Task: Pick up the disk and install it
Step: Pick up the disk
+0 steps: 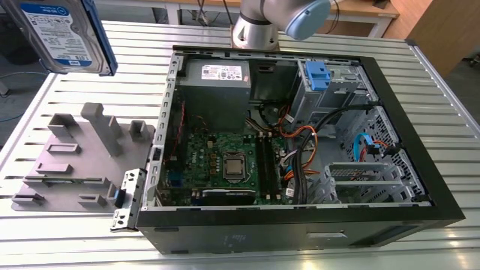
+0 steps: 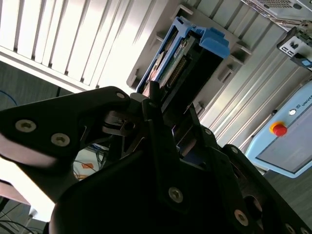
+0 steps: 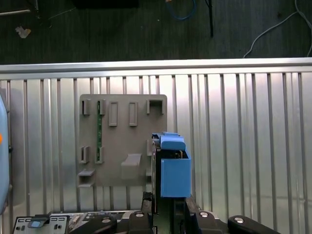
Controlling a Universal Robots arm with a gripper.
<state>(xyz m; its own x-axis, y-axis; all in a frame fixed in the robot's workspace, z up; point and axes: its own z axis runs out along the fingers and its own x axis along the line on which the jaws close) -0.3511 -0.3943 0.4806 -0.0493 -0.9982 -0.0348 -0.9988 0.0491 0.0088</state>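
1. One slatted metal table [image 1: 450,101] carries everything; the arm [image 1: 277,19] rises from its far edge.
2. One open computer case [image 1: 420,216] lies on its side toward the exterior view's right. A grey power supply [image 1: 217,79] sits at its far end, and an empty blue carrier [image 1: 316,76] is seated in the bay to the right of it.
3. One grey fixture [image 1: 75,169] with upright slots rests on the table left of the case. The first wrist view looks straight down on it [image 3: 122,122].
4. One disk [image 1: 64,34] hangs in the air at the far left, clear of the table and well apart from the case.
   - In both wrist views it juts out from the claw, and its blue carrier frame is at the free end [image 3: 173,170].
   - Judged by its build, it is rigid and dense for its size, with smooth metal faces that could slip.
   - It is sensitive to knocks, and the plastic frame would flex.
   - The flat metal sides look the soundest place to grip, not the blue tab or the exposed board and connector [image 2: 175,68].
5. One claw [image 2: 168,114] has its black fingers clamped on the disk's end.
6. Two labels bear print, one white and blue on the disk and one white on the power supply [image 1: 221,72]. Only "WD Blue" on the disk can be read from here.
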